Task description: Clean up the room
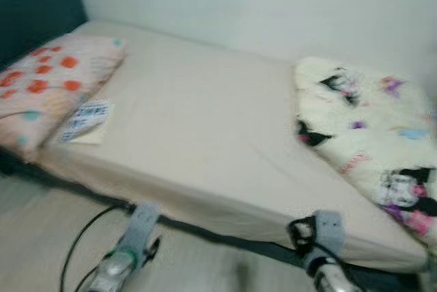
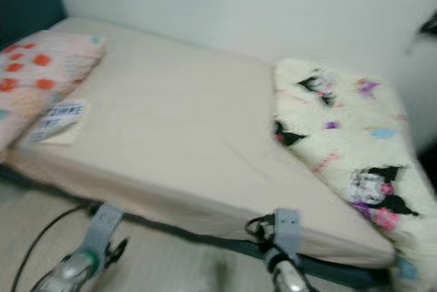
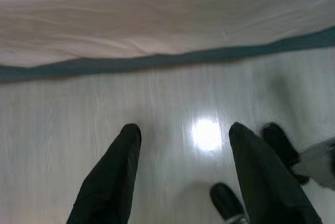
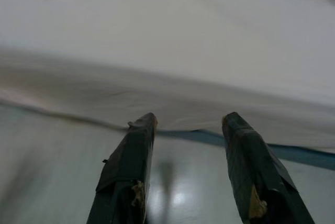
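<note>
Here, the bed (image 1: pixel 205 135) is the largest thing, stretching ahead of both claws, its beige sheet bare in the middle and a dark teal edge running along its base. Beyond it rises a pale wall (image 1: pixel 273 5). The pale wood floor (image 3: pixel 157 109) lies under both claws, with a bright glare spot between the left claw's fingers in the left wrist view.

A cream blanket (image 1: pixel 369 135) with cartoon prints sits crumpled on the bed, ahead of the right claw and off to its right. A pink pillow (image 1: pixel 48 87) with orange dots lies on the opposite end, ahead and to the left of the left claw. Just beside the pillow, touching its edge, is a small white packet (image 1: pixel 87 120) with blue print, resting on the sheet.

The left claw (image 3: pixel 183 177) hangs over the floor near the bed's edge, fingers spread apart and holding nothing. The right claw (image 4: pixel 188 171) points at the bed's side, likewise released and empty. A black cable (image 1: pixel 78 244) loops over the floor left of the left claw.
</note>
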Available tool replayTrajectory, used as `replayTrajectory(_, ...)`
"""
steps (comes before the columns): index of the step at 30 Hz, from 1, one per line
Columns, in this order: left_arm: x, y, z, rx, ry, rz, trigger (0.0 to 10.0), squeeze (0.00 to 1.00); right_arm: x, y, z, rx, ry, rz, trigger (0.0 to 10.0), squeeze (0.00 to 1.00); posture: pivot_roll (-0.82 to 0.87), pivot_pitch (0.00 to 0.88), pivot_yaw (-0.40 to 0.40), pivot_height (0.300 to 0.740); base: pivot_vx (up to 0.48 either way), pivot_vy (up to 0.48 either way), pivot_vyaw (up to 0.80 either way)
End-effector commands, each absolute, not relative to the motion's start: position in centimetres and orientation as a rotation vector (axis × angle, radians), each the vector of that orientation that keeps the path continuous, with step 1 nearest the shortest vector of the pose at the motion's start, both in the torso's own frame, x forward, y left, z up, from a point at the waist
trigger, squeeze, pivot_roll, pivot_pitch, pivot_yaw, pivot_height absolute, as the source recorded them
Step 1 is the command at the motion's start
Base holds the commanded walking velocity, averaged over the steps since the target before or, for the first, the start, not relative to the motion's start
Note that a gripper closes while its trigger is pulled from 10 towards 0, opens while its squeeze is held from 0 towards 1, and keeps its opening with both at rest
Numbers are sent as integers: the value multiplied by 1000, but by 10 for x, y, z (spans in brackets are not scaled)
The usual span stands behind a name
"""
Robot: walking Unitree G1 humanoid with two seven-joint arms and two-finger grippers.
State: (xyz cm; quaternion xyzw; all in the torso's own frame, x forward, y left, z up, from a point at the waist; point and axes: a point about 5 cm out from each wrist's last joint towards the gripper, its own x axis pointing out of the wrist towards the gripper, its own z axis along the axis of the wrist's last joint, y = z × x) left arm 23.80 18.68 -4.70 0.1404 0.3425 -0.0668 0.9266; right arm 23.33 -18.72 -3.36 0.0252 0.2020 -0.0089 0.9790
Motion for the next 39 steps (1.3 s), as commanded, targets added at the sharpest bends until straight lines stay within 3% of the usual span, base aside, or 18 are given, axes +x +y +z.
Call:
replayTrajectory(1, 242, 177, -45, 274, 675, -157, 10000, 0, 229, -192, -36, 26, 414, -21, 10000, 0, -35, 13, 18, 736, 0, 0, -781)
replayTrajectory(4, 257, 174, -30, 305, 556, -144, 10000, 0, 240, -191, -25, 18, 354, -2, 10000, 0, -35, 13, 21, 736, 0, 0, -781)
replayTrajectory(10, 265, 173, -23, 314, 505, -131, 10000, 0, 246, -185, -21, 8, 325, 36, 10000, 0, -32, 14, 21, 736, 0, 0, -781)
replayTrajectory(21, 279, 179, -3, 226, 377, -16, 10000, 0, 259, -160, -10, -43, 285, 281, 10000, 0, 27, 12, -38, 736, 0, 0, -781)
replayTrajectory(39, 288, 166, 5, 222, 347, -74, 10000, 0, 264, -161, -6, -4, 271, 243, 10000, 0, 7, 4, -16, 736, 0, 0, -780)
